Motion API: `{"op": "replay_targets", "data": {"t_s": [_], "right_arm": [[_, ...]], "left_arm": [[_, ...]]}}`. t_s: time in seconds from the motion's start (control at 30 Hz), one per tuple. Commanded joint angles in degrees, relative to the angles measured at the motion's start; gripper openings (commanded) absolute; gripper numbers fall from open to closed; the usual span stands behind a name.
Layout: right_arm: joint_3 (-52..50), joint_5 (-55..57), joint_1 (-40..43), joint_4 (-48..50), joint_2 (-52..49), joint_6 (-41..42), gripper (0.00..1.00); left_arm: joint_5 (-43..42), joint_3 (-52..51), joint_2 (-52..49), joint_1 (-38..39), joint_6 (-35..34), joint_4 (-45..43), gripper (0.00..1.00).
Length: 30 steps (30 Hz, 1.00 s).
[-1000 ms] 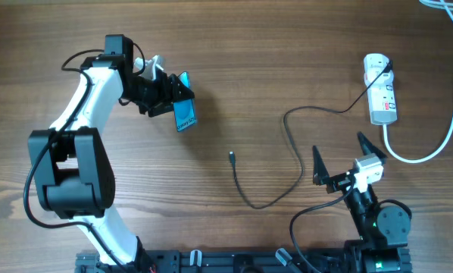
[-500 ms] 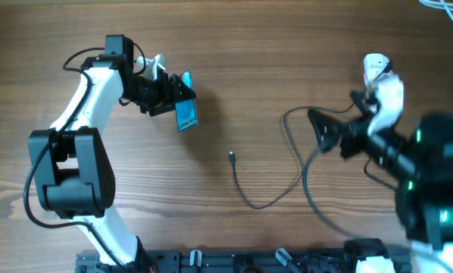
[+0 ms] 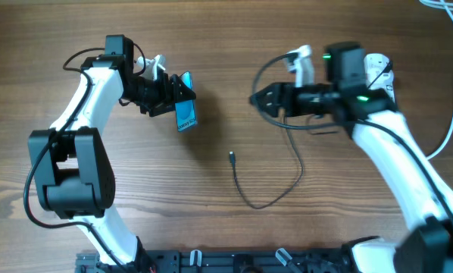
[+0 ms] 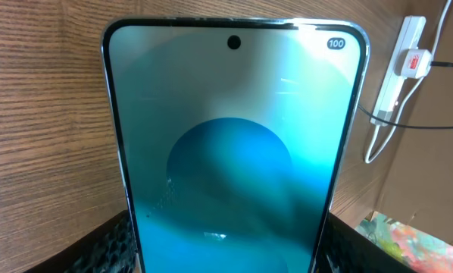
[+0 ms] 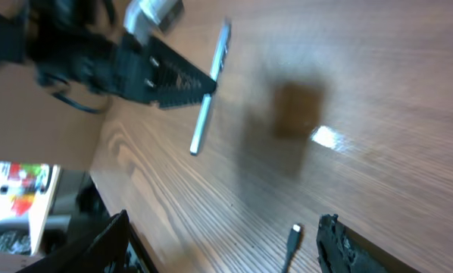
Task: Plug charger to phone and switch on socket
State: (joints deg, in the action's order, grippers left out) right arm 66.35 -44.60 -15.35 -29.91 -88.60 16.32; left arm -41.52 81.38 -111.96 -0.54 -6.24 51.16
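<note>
the left claw [image 3: 178, 97] grips the phone [image 3: 185, 115] up off the table [image 3: 226, 45]. the right claw [image 3: 255, 100] is wide open and empty, near the charger tip [image 3: 232, 157].

Wood table [image 3: 226, 45] under me, dark brown, plank grain running left-right, black rail [image 3: 234, 262] along the near edge. Bright glare spot [image 5: 326, 136] on the top, soft dark shadow patch [image 5: 296, 110] just beside it. Past the table edge: plain brown surface [image 4: 416, 182], then a colourful printed sheet [image 4: 412, 244], too blurred to read
</note>
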Motion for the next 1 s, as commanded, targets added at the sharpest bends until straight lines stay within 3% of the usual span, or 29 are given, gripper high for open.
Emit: {"op": "replay_targets", "data": {"t_s": [0.0, 0.27, 0.57, 0.63, 0.77, 0.97], "right_arm": [[1.2, -1.4, -5.9, 3.9, -6.7, 0.8, 0.80], [1.2, -1.4, -15.8, 22.9, -17.9, 11.6, 0.80], [1.2, 7.5, -18.9, 26.1, -19.1, 18.4, 0.77], [1.2, 7.8, -19.3, 26.0, -19.1, 18.3, 0.72], [1.2, 7.8, -19.3, 26.0, -19.1, 18.3, 0.49], [1.2, 7.7, -19.3, 25.9, -19.1, 18.4, 0.34]], "left_arm": [[-2.0, 0.2, 0.4, 1.0, 1.6, 0.0, 0.70], [-2.0, 0.2, 0.4, 4.0, 1.6, -0.2, 0.70], [-3.5, 0.2, 0.4, 7.1, 1.6, -0.6, 0.70], [-3.5, 0.2, 0.4, 7.4, 1.6, -0.7, 0.70], [-3.5, 0.2, 0.4, 7.5, 1.6, -0.9, 0.71], [-3.4, 0.2, 0.4, 7.5, 2.9, -0.8, 0.71]]}}
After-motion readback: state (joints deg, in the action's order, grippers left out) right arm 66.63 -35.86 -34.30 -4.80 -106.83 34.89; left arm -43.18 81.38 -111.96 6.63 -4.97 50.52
